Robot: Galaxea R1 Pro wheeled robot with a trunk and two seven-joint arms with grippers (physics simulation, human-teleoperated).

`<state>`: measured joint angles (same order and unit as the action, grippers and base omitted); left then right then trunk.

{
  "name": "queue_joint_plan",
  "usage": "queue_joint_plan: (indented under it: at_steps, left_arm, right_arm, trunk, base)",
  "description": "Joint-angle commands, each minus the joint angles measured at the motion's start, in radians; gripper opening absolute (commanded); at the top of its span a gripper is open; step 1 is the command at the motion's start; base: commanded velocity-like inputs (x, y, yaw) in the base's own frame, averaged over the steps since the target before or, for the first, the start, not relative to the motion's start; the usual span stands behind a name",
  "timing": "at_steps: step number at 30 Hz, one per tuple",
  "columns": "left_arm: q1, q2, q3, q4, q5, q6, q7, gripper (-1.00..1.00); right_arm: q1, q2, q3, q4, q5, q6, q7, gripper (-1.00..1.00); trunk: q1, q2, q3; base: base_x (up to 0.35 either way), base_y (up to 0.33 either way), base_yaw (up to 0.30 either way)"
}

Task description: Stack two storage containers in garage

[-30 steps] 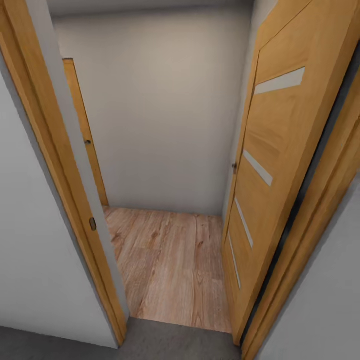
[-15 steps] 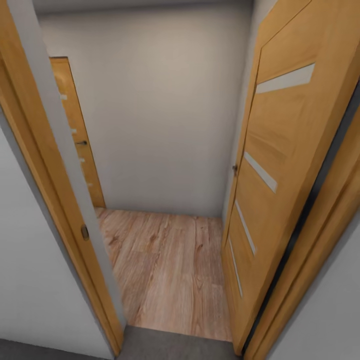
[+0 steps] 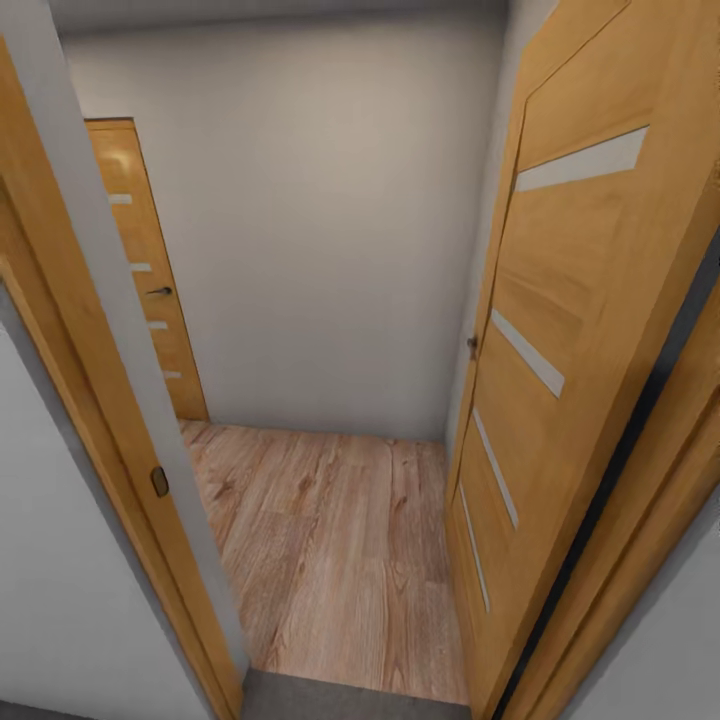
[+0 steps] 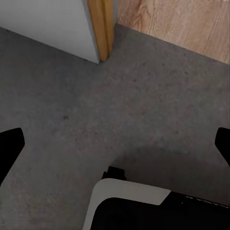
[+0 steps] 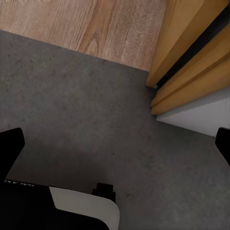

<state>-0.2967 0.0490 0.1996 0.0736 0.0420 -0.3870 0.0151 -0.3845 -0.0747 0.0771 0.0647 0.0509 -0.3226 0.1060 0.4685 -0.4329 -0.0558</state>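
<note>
A: Item: doorway. An open wooden door [image 3: 560, 330] is noted at the right, the frame [image 3: 90, 360] at the left, plank flooring [image 3: 340, 540] beyond.

B: Claws? Left claw [image 4: 115, 143] and right claw [image 5: 115, 143] are held wide and empty over the concrete floor [image 4: 72, 110].

A: Containers: none are seen; presumably further inside. The base is best kept centred between frame and door.
</note>
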Motion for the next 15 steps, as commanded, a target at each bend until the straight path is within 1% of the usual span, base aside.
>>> queue_joint_plan:
  at_steps: [1,6,15]
  left_arm:
    - [-0.002,0.0,0.0,0.005,0.004,-0.007,0.0,1.0]
    - [-0.002,0.0,0.0,0.005,0.004,-0.007,0.0,1.0]
    - [-0.002,0.0,0.0,0.005,0.004,-0.007,0.0,1.0]
  right_arm:
    - [-0.002,0.0,0.007,0.004,0.001,-0.007,0.0,1.0]
    - [-0.002,0.0,0.007,0.004,0.001,-0.007,0.0,1.0]
    - [-0.002,0.0,0.007,0.004,0.001,-0.007,0.0,1.0]
  trunk:
    - [0.001,-0.002,-0.001]
    - [0.001,-0.002,0.006]
    - [0.001,-0.002,0.007]
  base:
    - [0.0,0.0,0.0]
    - [0.0,0.0,0.0]
    - [0.0,0.0,0.0]
